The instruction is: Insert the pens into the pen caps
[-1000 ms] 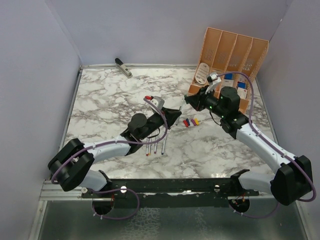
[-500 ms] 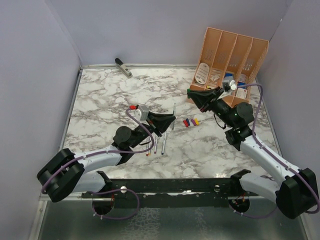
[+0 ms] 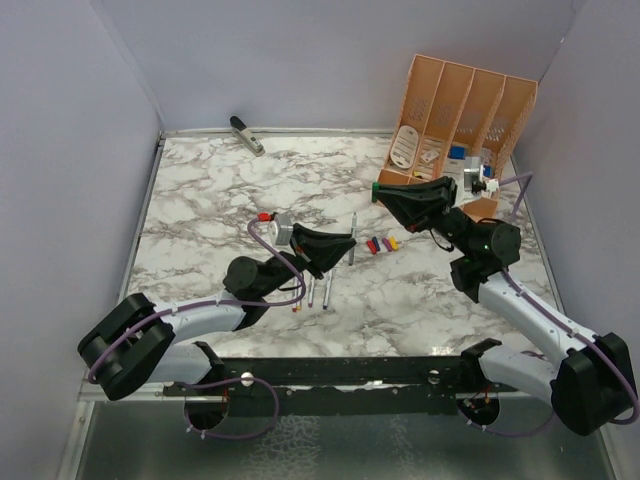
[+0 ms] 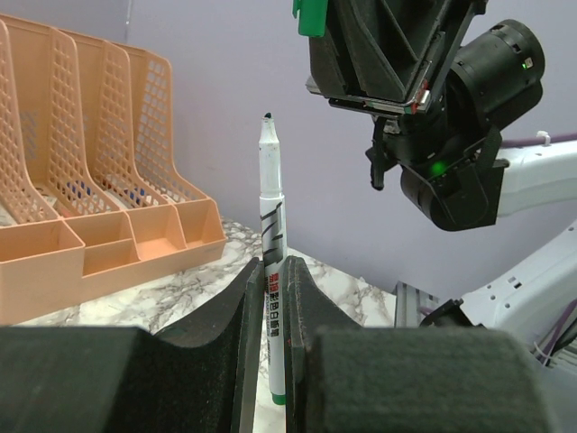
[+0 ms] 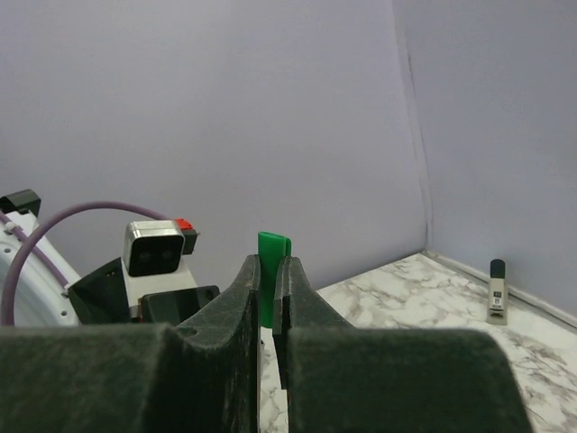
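Observation:
My left gripper is shut on a silvery-white pen. In the left wrist view the pen stands upright between the jaws, dark tip up, green end down. My right gripper is shut on the green cap, held above and to the right of the pen. The cap shows in the right wrist view and in the left wrist view. Purple, red, blue and yellow caps lie together on the table. Four more pens lie near the left arm.
An orange desk organizer stands at the back right, close behind the right arm. A grey-black stapler-like object lies at the back left, also in the right wrist view. Walls enclose the marble table.
The left arm has drawn back a little with the pen, now held tip up. The right arm has pulled back to the right and raised its gripper with the green cap.

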Controlling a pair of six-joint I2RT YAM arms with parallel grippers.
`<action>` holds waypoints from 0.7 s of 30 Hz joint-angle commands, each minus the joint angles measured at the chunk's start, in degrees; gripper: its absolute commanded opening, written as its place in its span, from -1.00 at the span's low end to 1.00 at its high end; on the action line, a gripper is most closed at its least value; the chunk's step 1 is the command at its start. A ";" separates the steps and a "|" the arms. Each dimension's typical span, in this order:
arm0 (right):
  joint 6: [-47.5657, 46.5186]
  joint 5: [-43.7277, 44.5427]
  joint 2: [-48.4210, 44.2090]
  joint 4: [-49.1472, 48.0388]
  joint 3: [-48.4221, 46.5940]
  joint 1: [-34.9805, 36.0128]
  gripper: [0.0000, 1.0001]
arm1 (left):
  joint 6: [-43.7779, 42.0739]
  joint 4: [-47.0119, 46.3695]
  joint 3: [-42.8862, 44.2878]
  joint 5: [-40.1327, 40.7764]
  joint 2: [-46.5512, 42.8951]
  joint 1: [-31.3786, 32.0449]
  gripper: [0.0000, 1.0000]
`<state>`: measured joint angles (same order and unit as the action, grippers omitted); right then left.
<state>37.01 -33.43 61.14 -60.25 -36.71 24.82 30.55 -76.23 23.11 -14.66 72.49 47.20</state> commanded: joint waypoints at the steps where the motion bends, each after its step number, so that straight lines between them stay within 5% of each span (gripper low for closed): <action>1: 4.64 -4.06 1.04 -5.08 0.56 0.32 -0.97 | -0.20 -0.47 2.25 -4.40 -0.42 -0.24 -1.00; 21: 13.19 -5.35 4.97 -20.46 5.51 0.32 -0.97 | 1.96 -0.74 4.36 -6.90 2.10 -0.19 -1.00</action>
<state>47.09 -37.71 65.45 -72.62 -32.53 24.82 31.07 -75.33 25.82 -19.18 73.56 47.20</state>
